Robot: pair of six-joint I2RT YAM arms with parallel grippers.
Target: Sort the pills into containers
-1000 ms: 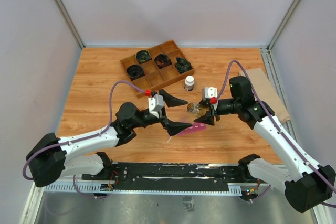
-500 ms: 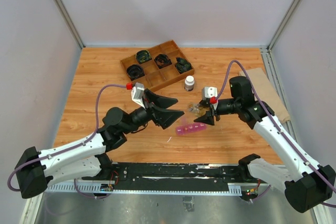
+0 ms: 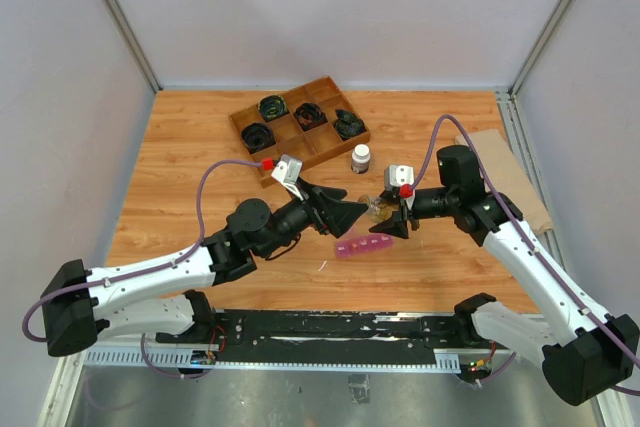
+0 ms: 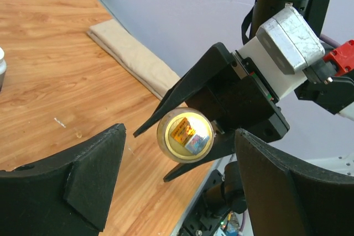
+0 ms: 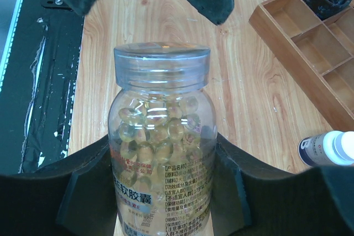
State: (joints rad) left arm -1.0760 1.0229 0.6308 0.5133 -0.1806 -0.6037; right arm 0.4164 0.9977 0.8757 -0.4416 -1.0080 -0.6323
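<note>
A small clear jar (image 5: 160,153) with its clear lid (image 5: 161,62) on is full of tan-yellowish pills (image 5: 157,131). My right gripper (image 5: 161,197) is shut on the jar's body and holds it above the table (image 3: 200,167), lid pointing left. In the top view my left gripper (image 3: 352,213) is open and points at the jar (image 3: 375,207). The left wrist view shows the round lid (image 4: 185,135) end-on, centred between that gripper's wide fingers (image 4: 94,169), which are apart from it. The pink containers (image 3: 365,245) lie on the table just below the jar.
A brown wooden divided tray (image 3: 285,152) with black coiled items stands at the back. A white-capped bottle (image 3: 360,158) stands to its right. A folded tan cloth (image 3: 510,177) lies at the right edge. The black base rail (image 3: 330,332) runs along the near edge.
My left gripper has swung up from beside the pink containers and now faces the jar's lid, with its jaws slightly narrower. The right gripper and jar have stayed put.
</note>
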